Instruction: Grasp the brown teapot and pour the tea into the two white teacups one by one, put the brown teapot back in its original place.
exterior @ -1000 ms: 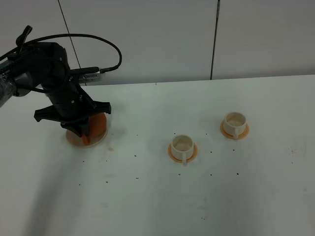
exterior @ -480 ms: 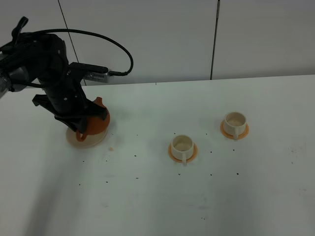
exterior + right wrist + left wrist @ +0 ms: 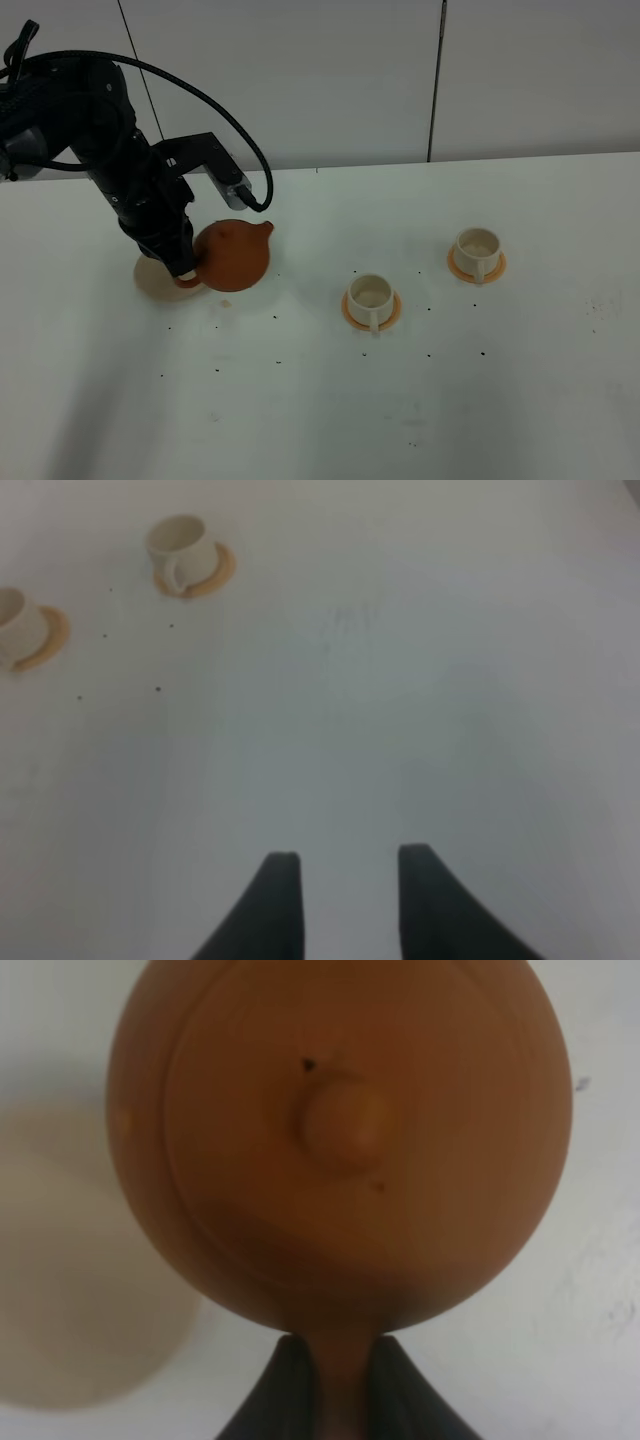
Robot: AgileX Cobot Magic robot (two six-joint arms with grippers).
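Teapot grasp, left arm: the brown teapot (image 3: 232, 257) is held by its loop handle in the left end effector (image 3: 184, 274); in the left wrist view both dark fingers (image 3: 285, 1390) are seen clamped against the handle, one on each side, with the lid knob (image 3: 340, 1125) facing the camera; the pot is kept roughly upright, spout (image 3: 262, 228) directed toward the cup side of the tabletop (image 3: 330, 410). The pot is placed just off the cream plate (image 3: 150, 280), on the side nearer the cups, and overlaps the plate's edge in the high view; a shadow is noted on the tabletop beneath it, so it appears raised, though the clearance cannot be judged. Two white teacups are seen, each on an orange saucer (image 3: 394, 311): the nearer teacup (image 3: 372, 295) and the farther teacup (image 3: 477, 246), well apart from the pot and from each other. The right end effector (image 3: 340, 900) is seen open above bare tabletop; nothing is held between its fingers.
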